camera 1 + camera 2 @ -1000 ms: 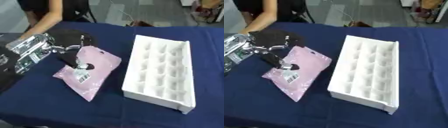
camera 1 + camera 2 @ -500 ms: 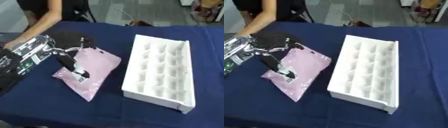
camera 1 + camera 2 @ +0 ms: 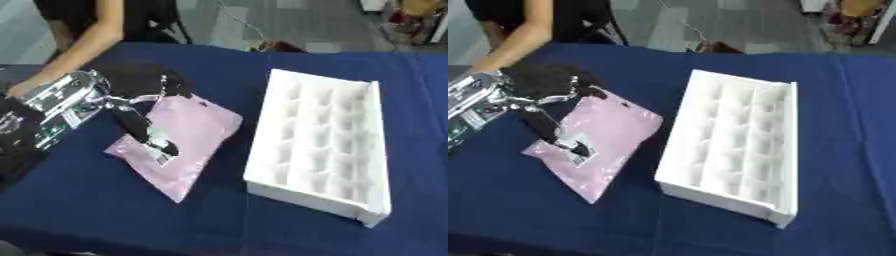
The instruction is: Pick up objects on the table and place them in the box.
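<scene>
The robot's left hand (image 3: 144,127) has moved only slightly over the flat pink plastic mailer pouch (image 3: 179,142) since a second ago: its dark fingers reach toward the pouch's 7 o'clock edge, lying across the white label patch (image 3: 581,150) there. The fingers look stretched out along the plastic rather than curled round it, so I read the hand as open and pressing or feeling for an edge, not gripping. The pouch itself lies flat on the blue-clothed bench (image 3: 105,215), at about 9 o'clock from the white compartmented foam box (image 3: 324,145), near it but not touching. That suggests the pickup is only being set up; nothing is lifted and no compartment of the box holds anything that I can see. The label carries dark marks like a barcode, but no writing or brand can be read. A dark crumpled object (image 3: 140,82) lies at the pouch's 11 o'clock. The right hand shows in neither view.
</scene>
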`<state>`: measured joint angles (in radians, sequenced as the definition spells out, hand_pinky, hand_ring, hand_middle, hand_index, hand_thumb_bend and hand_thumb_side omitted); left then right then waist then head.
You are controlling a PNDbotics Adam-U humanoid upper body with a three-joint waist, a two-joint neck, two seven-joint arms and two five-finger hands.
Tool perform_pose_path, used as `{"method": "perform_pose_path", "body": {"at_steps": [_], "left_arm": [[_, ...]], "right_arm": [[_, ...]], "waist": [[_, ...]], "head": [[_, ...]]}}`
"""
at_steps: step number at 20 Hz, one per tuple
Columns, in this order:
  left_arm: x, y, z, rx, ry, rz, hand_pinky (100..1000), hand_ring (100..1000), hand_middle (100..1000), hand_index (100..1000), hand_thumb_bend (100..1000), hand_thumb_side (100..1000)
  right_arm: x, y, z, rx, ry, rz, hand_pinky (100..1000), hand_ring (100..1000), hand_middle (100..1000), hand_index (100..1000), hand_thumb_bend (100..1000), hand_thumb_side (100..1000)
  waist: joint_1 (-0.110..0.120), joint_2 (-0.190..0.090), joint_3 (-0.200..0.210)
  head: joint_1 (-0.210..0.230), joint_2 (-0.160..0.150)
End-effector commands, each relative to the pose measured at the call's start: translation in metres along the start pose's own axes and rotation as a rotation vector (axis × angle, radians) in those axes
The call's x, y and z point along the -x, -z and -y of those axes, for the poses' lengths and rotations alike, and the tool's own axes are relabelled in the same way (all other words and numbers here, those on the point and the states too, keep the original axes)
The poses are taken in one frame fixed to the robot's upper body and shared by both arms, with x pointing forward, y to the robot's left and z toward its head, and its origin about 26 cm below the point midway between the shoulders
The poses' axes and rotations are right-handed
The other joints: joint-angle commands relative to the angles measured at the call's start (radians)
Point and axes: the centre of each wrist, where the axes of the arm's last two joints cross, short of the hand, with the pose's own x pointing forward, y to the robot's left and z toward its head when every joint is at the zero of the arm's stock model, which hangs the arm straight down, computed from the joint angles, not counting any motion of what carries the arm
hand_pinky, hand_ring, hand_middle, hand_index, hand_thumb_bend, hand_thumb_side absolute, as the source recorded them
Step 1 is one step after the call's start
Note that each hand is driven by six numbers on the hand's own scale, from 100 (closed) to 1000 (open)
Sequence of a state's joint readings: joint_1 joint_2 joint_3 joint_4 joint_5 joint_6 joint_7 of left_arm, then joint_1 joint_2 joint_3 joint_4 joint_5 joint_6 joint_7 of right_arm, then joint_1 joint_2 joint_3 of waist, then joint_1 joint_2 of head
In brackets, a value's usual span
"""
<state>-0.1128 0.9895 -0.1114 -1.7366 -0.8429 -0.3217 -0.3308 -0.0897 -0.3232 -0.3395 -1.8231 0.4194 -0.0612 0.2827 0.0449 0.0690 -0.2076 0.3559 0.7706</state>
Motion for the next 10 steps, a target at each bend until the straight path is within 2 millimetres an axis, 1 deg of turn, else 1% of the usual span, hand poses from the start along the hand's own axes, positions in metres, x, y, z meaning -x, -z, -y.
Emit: {"method": "perform_pose_path", "body": {"at_steps": [1, 3, 10], "left_arm": [[0.01, -0.001, -0.005, 0.038, 0.042, -0.014, 917, 968, 921, 940, 804, 938], [0.013, 0.001, -0.001, 0.075, 0.058, -0.017, 930, 975, 918, 935, 834, 963], [0.013, 0.008, 0.011, 0.118, 0.083, -0.001, 928, 973, 919, 935, 819, 987]], "right_arm": [[-0.006, 0.004, 0.008, 0.005, -0.02, 0.028, 591, 687, 803, 938, 100, 697], [-0.006, 0.005, 0.008, 0.004, -0.02, 0.03, 591, 687, 803, 938, 100, 697], [-0.007, 0.006, 0.007, 0.005, -0.011, 0.04, 592, 688, 804, 938, 100, 696]], "waist": [[-0.003, -0.006, -0.003], [-0.004, -0.004, -0.005], [-0.012, 0.007, -0.011]], "head": [[0.012, -0.001], [0.014, -0.001], [0.022, -0.001]]}}
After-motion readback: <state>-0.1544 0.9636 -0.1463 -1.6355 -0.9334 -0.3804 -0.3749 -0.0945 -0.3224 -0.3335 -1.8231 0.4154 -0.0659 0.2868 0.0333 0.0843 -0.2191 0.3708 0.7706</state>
